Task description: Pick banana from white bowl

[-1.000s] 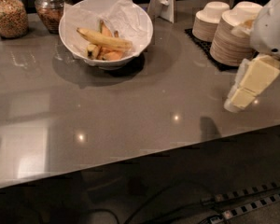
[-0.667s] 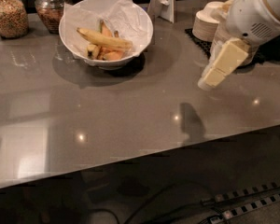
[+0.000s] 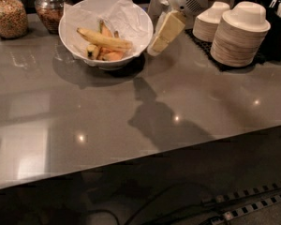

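The white bowl (image 3: 70, 41) lined with crumpled white paper stands at the back left of the grey counter. The long yellow banana (image 3: 104, 39) lies across it on top of shorter yellow-orange fruit pieces (image 3: 108, 55). My gripper (image 3: 165, 33), cream-coloured, hangs from the white arm just to the right of the bowl's rim, tilted down and to the left, above the counter. It holds nothing that I can see.
Two glass jars (image 3: 7, 14) (image 3: 50, 8) with grains stand at the back left. Stacks of beige paper bowls (image 3: 240, 34) (image 3: 212, 21) sit on a dark mat at the back right. The counter's front edge (image 3: 145, 153) runs across the lower half.
The arm and gripper have swung left from the paper bowl stacks to right beside the white bowl. The view has not shifted. The banana has not moved.
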Motion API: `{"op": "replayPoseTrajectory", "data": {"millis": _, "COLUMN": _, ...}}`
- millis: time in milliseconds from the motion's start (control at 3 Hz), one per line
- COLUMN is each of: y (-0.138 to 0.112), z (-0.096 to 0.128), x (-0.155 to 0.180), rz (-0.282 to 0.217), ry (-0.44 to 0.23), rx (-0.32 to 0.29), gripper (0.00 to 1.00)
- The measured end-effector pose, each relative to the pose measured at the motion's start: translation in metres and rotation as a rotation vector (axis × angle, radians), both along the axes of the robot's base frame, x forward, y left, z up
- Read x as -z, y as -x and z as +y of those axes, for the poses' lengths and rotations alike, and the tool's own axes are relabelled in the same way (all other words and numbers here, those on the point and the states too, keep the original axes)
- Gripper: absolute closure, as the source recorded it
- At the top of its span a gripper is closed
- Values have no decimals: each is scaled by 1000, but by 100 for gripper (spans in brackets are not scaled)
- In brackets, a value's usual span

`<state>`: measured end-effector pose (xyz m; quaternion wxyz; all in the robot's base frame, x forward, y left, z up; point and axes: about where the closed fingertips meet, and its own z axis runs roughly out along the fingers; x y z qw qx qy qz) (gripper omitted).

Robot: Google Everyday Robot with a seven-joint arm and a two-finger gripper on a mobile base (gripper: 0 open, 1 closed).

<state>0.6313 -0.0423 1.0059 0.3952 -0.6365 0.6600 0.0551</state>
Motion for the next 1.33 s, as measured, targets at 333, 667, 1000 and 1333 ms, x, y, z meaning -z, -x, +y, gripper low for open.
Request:
{"op": "replayPoseTrajectory", "data": {"millis": 333, "y": 0, "z": 0, "x": 0, "rz": 0, "ry": 0, "rx": 0, "gripper": 0}}
{"op": "replayPoseTrajectory", "data": {"millis": 667, "y": -19, "z": 11, "x": 1, "rz": -73, "ry": 27, "rx": -38, "gripper": 0}}
{"op": "replayPoseTrajectory", "data": {"millis": 1000, "y": -53, "z": 30, "x": 3, "rz": -147, "ry": 54, "rx": -89, "gripper": 0}}
{"op": "replayPoseTrajectory", "data": {"millis": 1333, "y": -80, "z": 49, "x": 13, "rz": -172, "ry": 74, "rx": -140, "gripper": 19}}
